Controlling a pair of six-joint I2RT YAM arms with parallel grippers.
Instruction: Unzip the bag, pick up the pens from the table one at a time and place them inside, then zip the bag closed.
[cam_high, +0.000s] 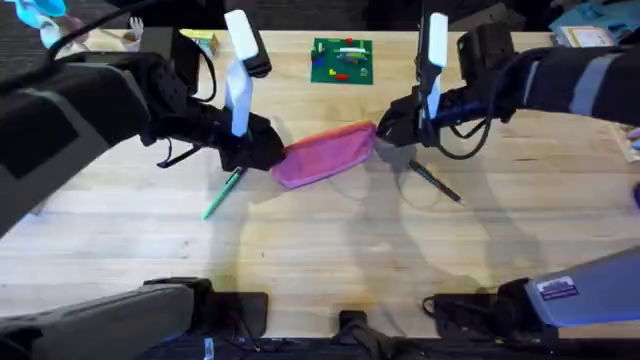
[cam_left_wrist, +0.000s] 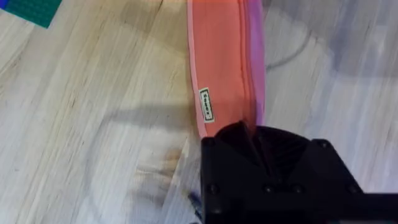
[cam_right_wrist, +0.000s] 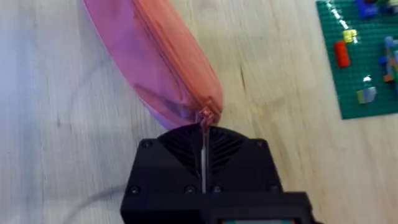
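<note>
The pink pencil pouch (cam_high: 325, 154) is held above the counter (cam_high: 330, 250), stretched between the two end effectors, which meet it at opposite ends. The left end effector (cam_left_wrist: 249, 134) is closed on the pouch's end fabric, most likely as an anchor, so the pouch will not slide when the zipper is pulled. The right end effector (cam_right_wrist: 204, 124) is pinched nearly shut, its fingers meeting on the small red pull (cam_right_wrist: 204, 115) at the far end of the zipper seam. Judging from the closed seam running away from both end effectors, the unzipping step is only about to begin.

The green pen (cam_high: 222, 193) rests on the counter just beside the left end effector, on the near side, and the black pen (cam_high: 435, 182) lies near the right end effector, also toward the arm bases. Both are clear of the pouch, waiting to go in. A green building-block board (cam_high: 342, 60) sits beyond the pouch, well apart.
</note>
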